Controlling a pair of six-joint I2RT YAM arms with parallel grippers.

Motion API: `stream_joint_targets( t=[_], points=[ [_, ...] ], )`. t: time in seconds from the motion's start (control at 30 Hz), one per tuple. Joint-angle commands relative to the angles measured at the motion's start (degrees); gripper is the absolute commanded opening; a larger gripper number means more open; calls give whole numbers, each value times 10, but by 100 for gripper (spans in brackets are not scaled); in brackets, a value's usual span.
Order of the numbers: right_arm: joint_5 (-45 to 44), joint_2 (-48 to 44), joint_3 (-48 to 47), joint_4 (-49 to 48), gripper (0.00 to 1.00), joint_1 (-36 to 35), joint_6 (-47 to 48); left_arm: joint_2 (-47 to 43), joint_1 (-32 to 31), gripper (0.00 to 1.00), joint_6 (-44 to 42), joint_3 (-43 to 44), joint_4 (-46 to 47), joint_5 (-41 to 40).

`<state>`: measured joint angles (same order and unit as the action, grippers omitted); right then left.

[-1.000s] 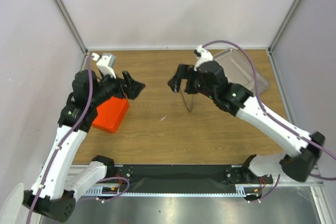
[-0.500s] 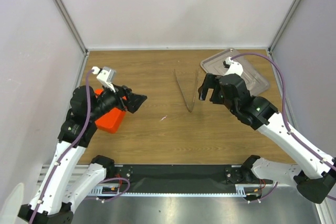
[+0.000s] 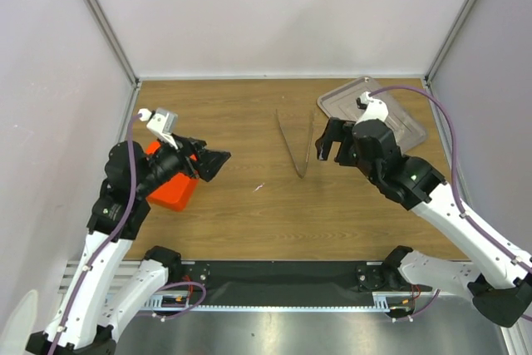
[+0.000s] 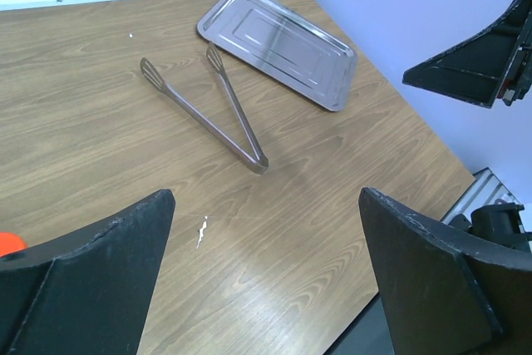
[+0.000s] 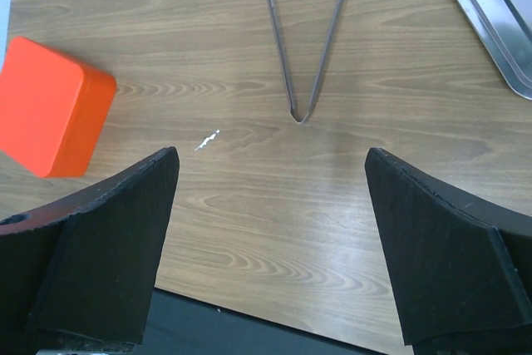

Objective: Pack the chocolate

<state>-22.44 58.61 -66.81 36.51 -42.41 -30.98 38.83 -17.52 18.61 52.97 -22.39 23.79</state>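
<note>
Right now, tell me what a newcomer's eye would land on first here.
The bright orange box at the left of the wooden table grabs the eye first. Then the metal tongs, open in a V at the middle, and the empty steel tray in the far right corner. The left end effector and right end effector hang open, holding nothing.

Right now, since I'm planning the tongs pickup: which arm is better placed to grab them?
Right. The right gripper, jaws open, hangs just beside the tongs and looks down on them at a slant. The left gripper, also open, sits farther off by the orange box.
</note>
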Motion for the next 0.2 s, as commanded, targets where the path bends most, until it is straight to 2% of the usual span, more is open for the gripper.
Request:
stream_joint_targets(
  t=[0.0,0.17],
  points=[
    [-7,-16,-1,-21,100,2,7,-4,-4,100,9,15,12,3],
    [-9,-21,3,-28,100,2,9,-3,-4,100,13,14,19,8]
  ],
)
